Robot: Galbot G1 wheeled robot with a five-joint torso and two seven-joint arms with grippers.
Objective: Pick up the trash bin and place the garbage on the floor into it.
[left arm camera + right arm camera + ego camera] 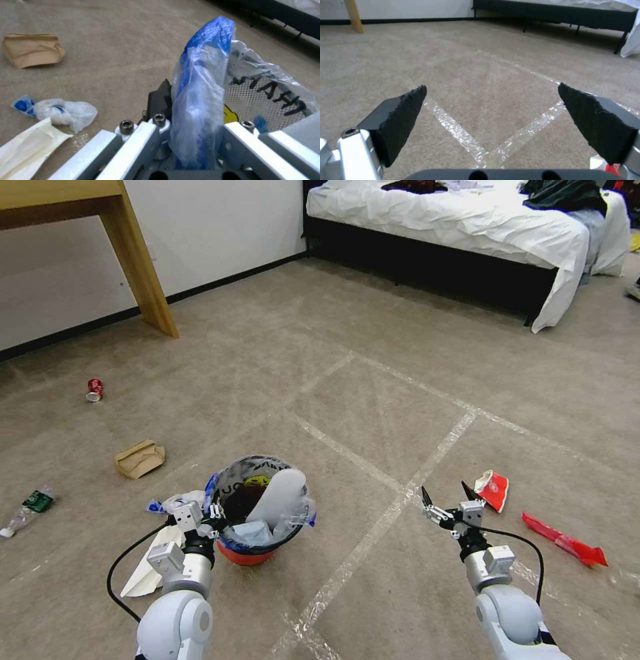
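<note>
Ahead, the bed (467,220) with its white sheet stands at the far wall, and a wooden table leg (143,273) rises on my left, all on the taped carpet floor (373,400). Nearer, the trash bin (250,555), red with a clear printed bag, sits low before my left arm with a white foam piece (280,493) sticking up out of it. My left gripper (215,511) is at the bin's near-left rim, its fingers (160,100) clamped on the blue-edged bag (203,75); my left wrist view shows that fold of plastic pinched between them, which the head view does not make clear. My right gripper (448,493) hovers off the floor, well apart from the bin, fingers (403,110) spread wide and holding nothing; its wrist view looks onto crossed tape lines (493,150).

Garbage lies scattered: a white paper bag (150,567) beside my left arm, a crumpled plastic wad (65,112) next to it, a brown carton (139,458) farther left, a green-labelled bottle (27,510), a red can (94,389), a red-and-white wrapper (493,489) just beyond my right fingers, and a long red wrapper (567,542) to its right.
</note>
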